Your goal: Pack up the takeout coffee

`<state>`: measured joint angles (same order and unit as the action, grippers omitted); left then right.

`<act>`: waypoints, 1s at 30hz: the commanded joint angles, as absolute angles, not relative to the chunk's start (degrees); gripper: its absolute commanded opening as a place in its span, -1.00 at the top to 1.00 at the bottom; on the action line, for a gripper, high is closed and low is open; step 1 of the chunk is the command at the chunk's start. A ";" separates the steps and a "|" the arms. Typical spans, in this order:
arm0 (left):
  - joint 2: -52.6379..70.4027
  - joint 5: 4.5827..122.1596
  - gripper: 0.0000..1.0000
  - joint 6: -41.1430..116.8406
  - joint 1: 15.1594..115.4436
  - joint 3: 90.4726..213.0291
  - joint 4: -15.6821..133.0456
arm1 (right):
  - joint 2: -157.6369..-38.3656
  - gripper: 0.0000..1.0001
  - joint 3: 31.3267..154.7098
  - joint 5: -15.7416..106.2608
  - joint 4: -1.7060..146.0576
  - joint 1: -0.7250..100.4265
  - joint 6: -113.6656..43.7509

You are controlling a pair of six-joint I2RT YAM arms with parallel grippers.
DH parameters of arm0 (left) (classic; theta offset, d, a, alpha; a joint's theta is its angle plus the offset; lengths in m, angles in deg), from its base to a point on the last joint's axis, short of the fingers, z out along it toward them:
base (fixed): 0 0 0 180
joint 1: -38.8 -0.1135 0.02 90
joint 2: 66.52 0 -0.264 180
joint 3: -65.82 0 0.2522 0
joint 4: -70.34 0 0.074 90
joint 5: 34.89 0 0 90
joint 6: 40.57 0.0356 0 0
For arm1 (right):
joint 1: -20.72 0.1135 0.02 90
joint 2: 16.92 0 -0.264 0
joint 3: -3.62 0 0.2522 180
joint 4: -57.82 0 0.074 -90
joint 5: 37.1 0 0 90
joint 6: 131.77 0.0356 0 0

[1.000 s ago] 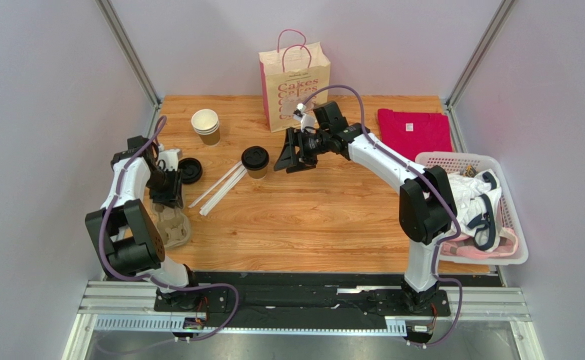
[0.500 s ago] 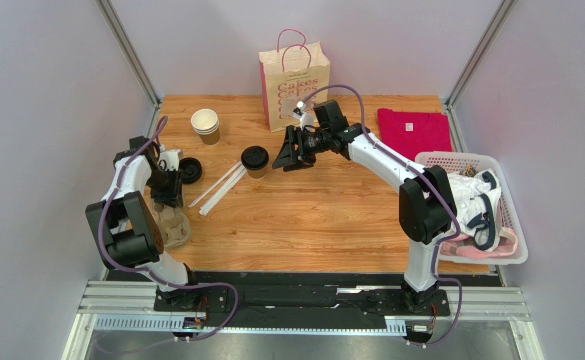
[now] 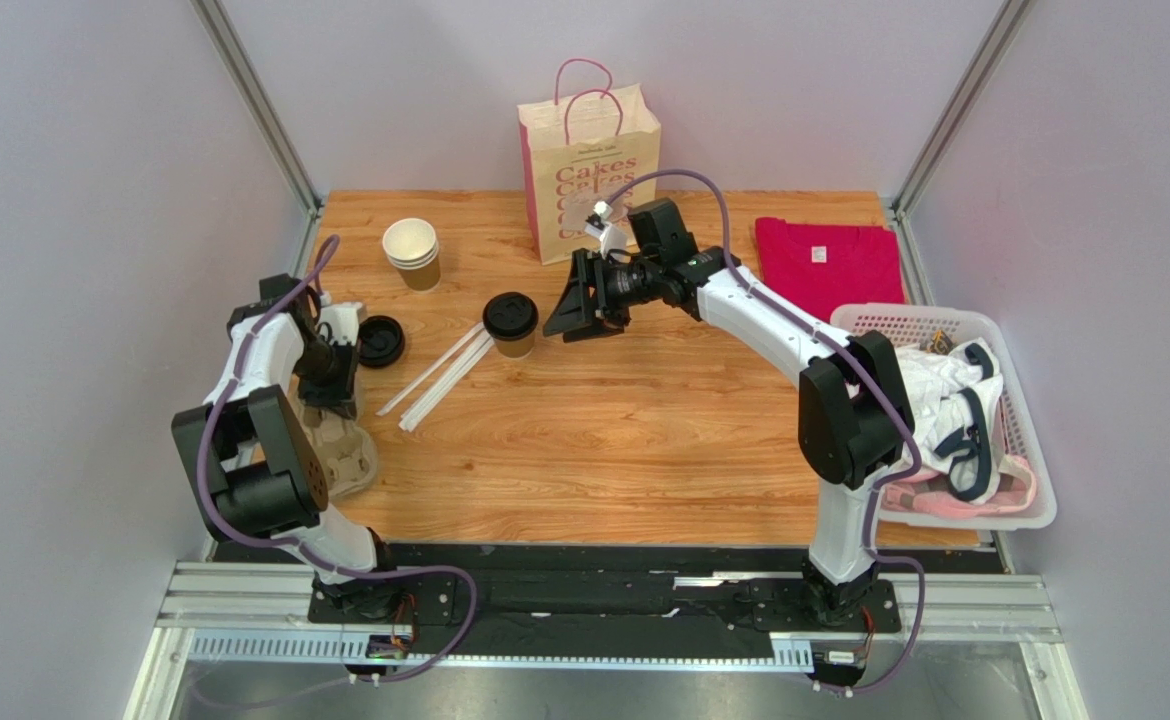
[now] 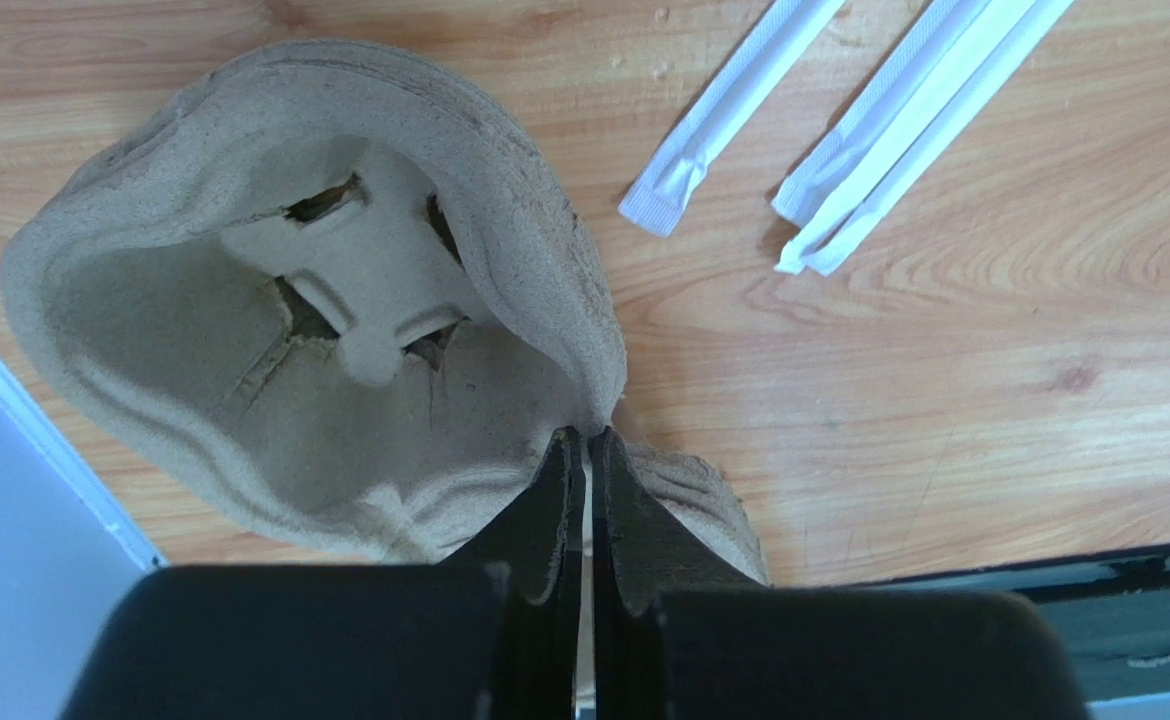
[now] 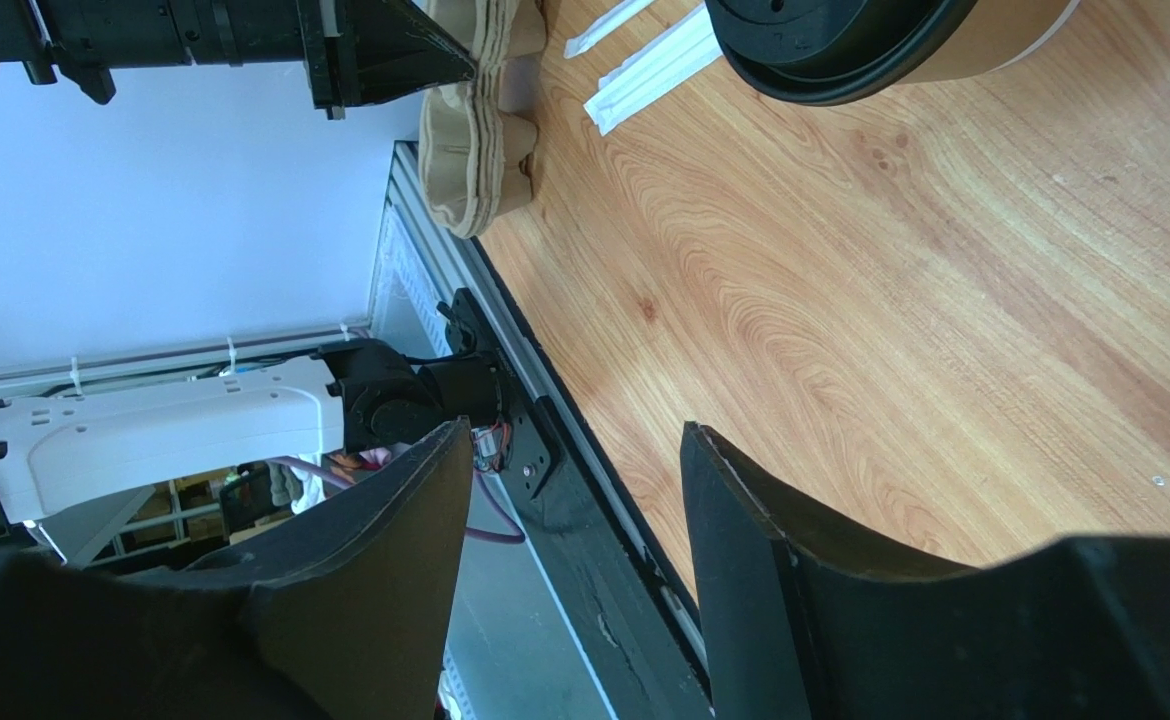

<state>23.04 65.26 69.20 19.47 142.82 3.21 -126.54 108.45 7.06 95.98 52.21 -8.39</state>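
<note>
On the worktop (image 3: 621, 435) the pulp cup carrier (image 4: 321, 300) has its rim pinched in the left gripper (image 4: 588, 450). The takeout coffee (image 3: 512, 323) stands upright left of centre, long axis vertical, lid up, near the right gripper (image 3: 573, 311), whose jaws gape wide
</note>
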 commanded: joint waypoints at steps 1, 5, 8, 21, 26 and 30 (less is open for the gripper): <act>19.35 63.82 1.00 73.59 19.03 147.16 -0.11 | -126.96 -0.14 109.93 5.88 93.20 52.72 -7.58; 18.12 61.53 1.00 75.62 19.11 150.33 -2.22 | -126.96 -0.13 109.93 5.97 93.11 53.24 -7.67; 17.94 59.42 1.00 76.67 19.03 151.47 -3.45 | -127.05 -0.13 109.85 5.88 93.03 53.51 -7.76; 13.20 59.67 1.00 78.78 23.41 163.41 -9.42 | -125.91 -0.19 112.47 6.23 96.18 53.77 -11.26; 6.71 61.60 1.00 81.15 35.25 168.96 -12.15 | -123.89 -0.35 114.77 7.37 101.62 52.72 -15.14; 0.90 63.46 1.00 83.78 46.77 163.80 -12.59 | -121.96 -0.53 114.68 7.72 104.80 50.26 -16.20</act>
